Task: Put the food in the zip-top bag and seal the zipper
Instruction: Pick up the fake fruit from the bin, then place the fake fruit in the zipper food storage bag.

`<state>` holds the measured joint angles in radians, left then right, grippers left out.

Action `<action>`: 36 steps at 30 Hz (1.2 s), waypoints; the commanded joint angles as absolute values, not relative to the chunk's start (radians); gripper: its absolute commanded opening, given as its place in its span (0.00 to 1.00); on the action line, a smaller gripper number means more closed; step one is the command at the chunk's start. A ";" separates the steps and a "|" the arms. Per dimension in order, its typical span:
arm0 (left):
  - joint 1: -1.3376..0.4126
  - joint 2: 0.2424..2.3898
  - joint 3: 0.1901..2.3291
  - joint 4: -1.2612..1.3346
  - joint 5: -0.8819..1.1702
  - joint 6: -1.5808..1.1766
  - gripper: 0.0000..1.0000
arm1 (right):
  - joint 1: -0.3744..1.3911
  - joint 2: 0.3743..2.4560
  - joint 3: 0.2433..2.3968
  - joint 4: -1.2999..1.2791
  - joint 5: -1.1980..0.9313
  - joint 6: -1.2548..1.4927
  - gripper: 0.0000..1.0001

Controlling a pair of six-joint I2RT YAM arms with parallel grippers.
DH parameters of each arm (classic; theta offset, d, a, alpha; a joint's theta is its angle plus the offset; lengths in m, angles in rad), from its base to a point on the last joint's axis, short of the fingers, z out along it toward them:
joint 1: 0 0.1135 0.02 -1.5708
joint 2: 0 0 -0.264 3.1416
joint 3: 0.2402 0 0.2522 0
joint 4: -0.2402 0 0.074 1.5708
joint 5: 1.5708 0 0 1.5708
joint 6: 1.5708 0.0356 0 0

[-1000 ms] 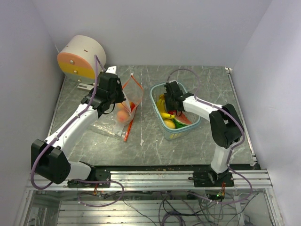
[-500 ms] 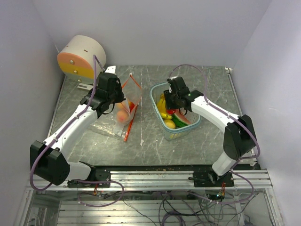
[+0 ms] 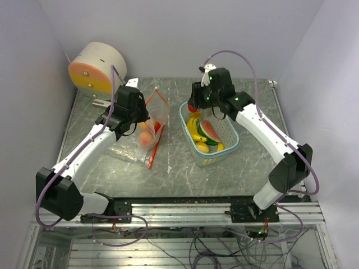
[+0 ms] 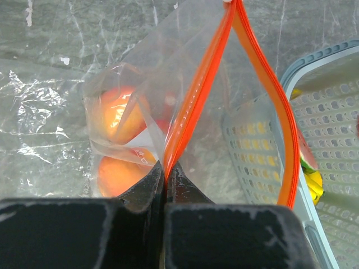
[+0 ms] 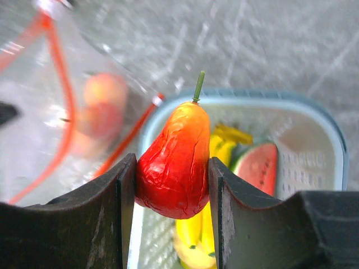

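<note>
The clear zip-top bag (image 3: 157, 115) with an orange zipper (image 4: 196, 95) stands open left of the basket. Two orange-pink peaches (image 3: 147, 134) lie inside it, also in the left wrist view (image 4: 115, 112). My left gripper (image 4: 166, 174) is shut on the bag's near zipper edge and holds the mouth up. My right gripper (image 5: 173, 179) is shut on a red pear-shaped fruit (image 5: 175, 168), held above the basket's far-left rim (image 3: 192, 106). A yellow banana (image 3: 194, 128), a watermelon slice (image 3: 208, 131) and yellow-green pieces (image 3: 202, 147) lie in the basket.
The pale blue latticed basket (image 3: 235, 147) stands right of the bag, its wall close to the bag's mouth (image 4: 331, 112). A round white and orange device (image 3: 96, 68) sits at the back left corner. Walls close in the back and both sides.
My right gripper has risen out of the basket with the red fruit and moved back, towards the basket's far-left rim. My left gripper and the bag have stayed in place.
</note>
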<state>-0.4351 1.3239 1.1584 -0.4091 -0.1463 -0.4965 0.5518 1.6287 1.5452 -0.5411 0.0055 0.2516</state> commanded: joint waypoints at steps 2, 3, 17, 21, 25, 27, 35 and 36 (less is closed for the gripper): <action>-0.428 1.303 1.151 -0.362 -0.091 -0.492 0.07 | 0.554 1.598 1.679 -0.500 -0.204 0.281 0.29; -0.428 1.301 1.149 -0.359 -0.087 -0.494 0.07 | 0.555 1.601 1.685 -0.471 -0.248 0.301 0.29; -0.427 1.272 1.150 -0.344 -0.041 -0.502 0.07 | 0.646 1.716 1.670 -0.225 -0.483 0.476 0.29; -0.428 1.263 1.148 -0.346 -0.040 -0.503 0.07 | 0.668 1.775 1.697 -0.251 -0.455 0.475 0.29; -0.428 1.258 1.151 -0.349 -0.039 -0.504 0.07 | 0.672 1.812 1.720 -0.351 -0.353 0.460 0.42; -0.428 1.255 1.151 -0.352 -0.045 -0.500 0.07 | 0.672 1.805 1.714 -0.375 -0.310 0.443 0.54; -0.428 1.268 1.145 -0.338 -0.037 -0.502 0.07 | 0.672 1.746 1.707 -0.389 -0.259 0.396 1.00; -0.428 1.268 1.144 -0.339 -0.038 -0.500 0.07 | 0.672 1.734 1.706 -0.390 -0.247 0.392 1.00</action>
